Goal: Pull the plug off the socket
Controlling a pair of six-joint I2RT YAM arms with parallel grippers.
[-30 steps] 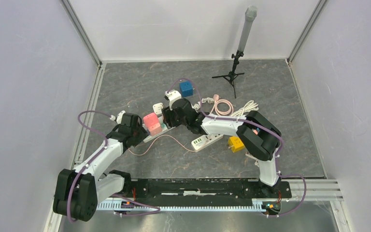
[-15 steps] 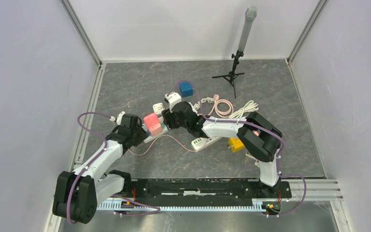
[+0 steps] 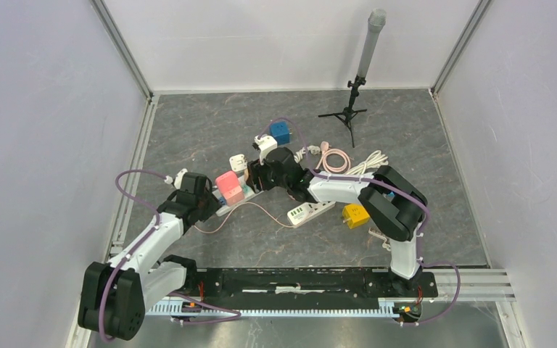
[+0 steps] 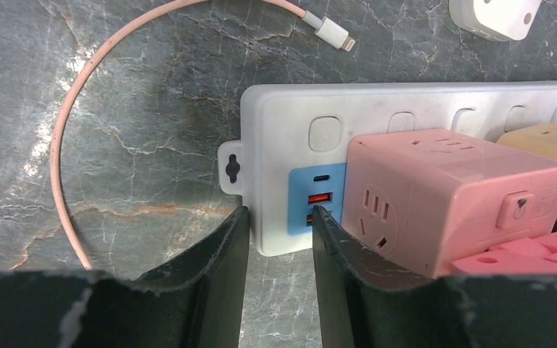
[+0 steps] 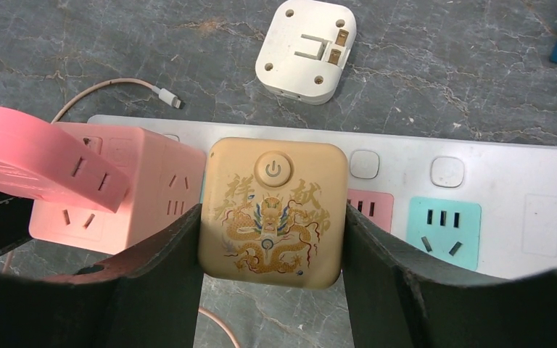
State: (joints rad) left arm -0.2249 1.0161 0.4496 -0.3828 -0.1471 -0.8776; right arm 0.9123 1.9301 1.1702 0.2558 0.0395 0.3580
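A long white power strip (image 5: 508,163) lies on the grey floor, also seen in the top view (image 3: 225,208). A tan cube plug with a dragon print (image 5: 273,210) sits in it, next to a pink cube adapter (image 5: 138,181). My right gripper (image 5: 272,239) is shut on the tan plug, one finger on each side; in the top view (image 3: 260,176) it hides the plug. My left gripper (image 4: 279,225) is shut on the strip's end (image 4: 283,152) by the blue USB panel, beside the pink cube (image 4: 442,196). It sits at the strip's left end in the top view (image 3: 207,197).
A loose white adapter (image 5: 306,49) lies behind the strip, and a thin pink cable (image 4: 65,145) loops at its end. A blue cube (image 3: 281,133), coiled cables (image 3: 333,158), a second white strip (image 3: 310,212), a yellow cube (image 3: 355,215) and a tripod (image 3: 348,109) lie to the right.
My right wrist has shifted slightly back over the strip while still holding the tan plug. The left arm has hardly moved. The plug still sits on the strip.
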